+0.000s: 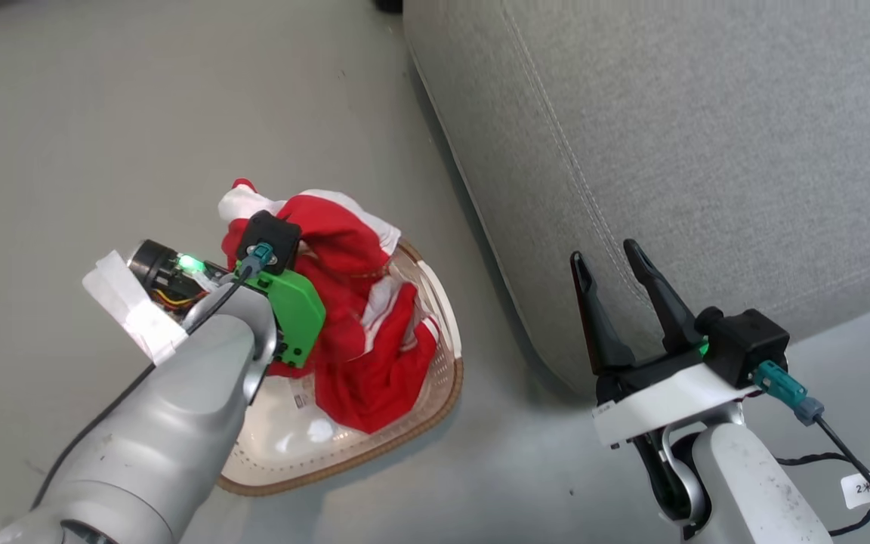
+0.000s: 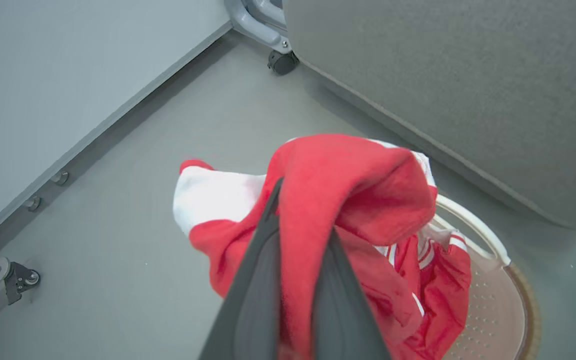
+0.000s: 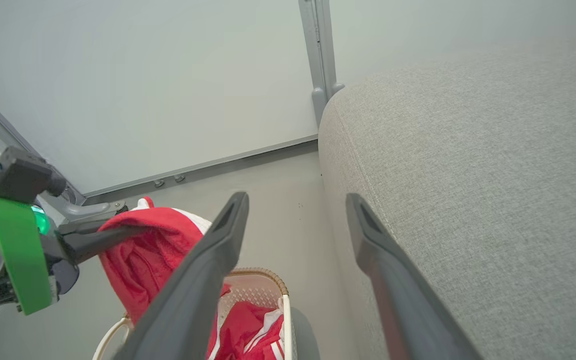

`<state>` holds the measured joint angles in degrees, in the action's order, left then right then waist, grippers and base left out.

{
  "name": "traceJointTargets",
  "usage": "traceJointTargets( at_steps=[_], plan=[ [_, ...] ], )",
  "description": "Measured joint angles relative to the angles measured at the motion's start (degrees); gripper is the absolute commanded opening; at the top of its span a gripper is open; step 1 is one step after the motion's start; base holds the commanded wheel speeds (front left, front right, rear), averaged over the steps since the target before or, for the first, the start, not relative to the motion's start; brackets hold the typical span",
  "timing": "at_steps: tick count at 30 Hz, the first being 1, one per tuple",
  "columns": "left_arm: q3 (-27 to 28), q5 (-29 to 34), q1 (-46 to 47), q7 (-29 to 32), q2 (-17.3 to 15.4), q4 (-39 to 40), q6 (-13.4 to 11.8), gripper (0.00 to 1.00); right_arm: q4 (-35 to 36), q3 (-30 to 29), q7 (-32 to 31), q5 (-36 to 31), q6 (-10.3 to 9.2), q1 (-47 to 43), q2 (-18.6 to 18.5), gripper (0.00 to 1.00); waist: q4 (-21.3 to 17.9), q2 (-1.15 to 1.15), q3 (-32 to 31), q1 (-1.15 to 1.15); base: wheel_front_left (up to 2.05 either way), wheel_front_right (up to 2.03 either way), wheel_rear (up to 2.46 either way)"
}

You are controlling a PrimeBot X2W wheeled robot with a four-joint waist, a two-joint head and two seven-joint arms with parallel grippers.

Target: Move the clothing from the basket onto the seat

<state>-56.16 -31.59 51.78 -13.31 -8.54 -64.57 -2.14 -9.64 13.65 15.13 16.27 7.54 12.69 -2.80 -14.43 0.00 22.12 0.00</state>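
The left tool (image 2: 304, 210) is pinched narrow on a fold of the soft red fabric clothing with white trim (image 2: 363, 190), its two dark fingers sunk in the cloth. The gripped fold is raised above the cream perforated plastic basket with a brown woven-look rim (image 1: 446, 393). The lower part of the red-and-white bundle hangs down into the tub and lies against its bottom. Whether that is one garment or two I cannot tell. The basket stands on the grey floor (image 1: 103, 113), just beside the rounded corner of the large grey fabric-upholstered seat (image 1: 707, 151). The right tool (image 1: 605, 257) stands wide and holds nothing, near that same corner. By my reading the task is at an early stage: clothing is grasped and partly lifted, nothing rests on the stretch of seat in view, and the carry and release are left to do.
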Motion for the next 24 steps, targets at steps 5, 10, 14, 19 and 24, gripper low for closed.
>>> traceJointTargets(
  at_steps=[5,10,14,19,24],
  plan=[
    [5.7,-3.1,-2.9,-1.5,0.5,7.4,-1.5,0.00,0.1,0.4,0.0,-0.7,0.00,-2.0,-0.7,1.00,1.6,0.00,-4.8,0.00,0.00,0.00,0.00],
    [14.5,-1.6,-7.8,-1.7,-1.5,24.5,-4.4,0.00,1.2,2.4,0.0,-1.8,0.00,-2.7,-2.0,1.00,2.8,0.00,-8.3,0.00,0.00,0.00,0.00],
    [21.1,1.7,-14.4,-1.7,-2.3,36.0,-6.0,0.00,1.7,2.4,0.0,-1.8,0.00,-3.2,-3.1,1.00,3.3,0.00,-10.2,0.00,0.00,0.00,0.00],
    [29.5,6.8,-20.7,-1.7,-0.7,48.4,-6.3,0.00,1.9,2.7,0.0,-1.8,0.00,-4.4,-3.6,1.00,3.6,0.00,-12.1,0.00,0.00,0.00,0.00],
    [38.4,11.2,-24.9,-1.8,1.7,58.6,-4.1,0.00,1.9,2.5,0.0,-1.8,0.00,-5.4,-3.8,1.00,3.7,0.00,-13.7,0.00,0.00,0.00,0.00]
  ],
)
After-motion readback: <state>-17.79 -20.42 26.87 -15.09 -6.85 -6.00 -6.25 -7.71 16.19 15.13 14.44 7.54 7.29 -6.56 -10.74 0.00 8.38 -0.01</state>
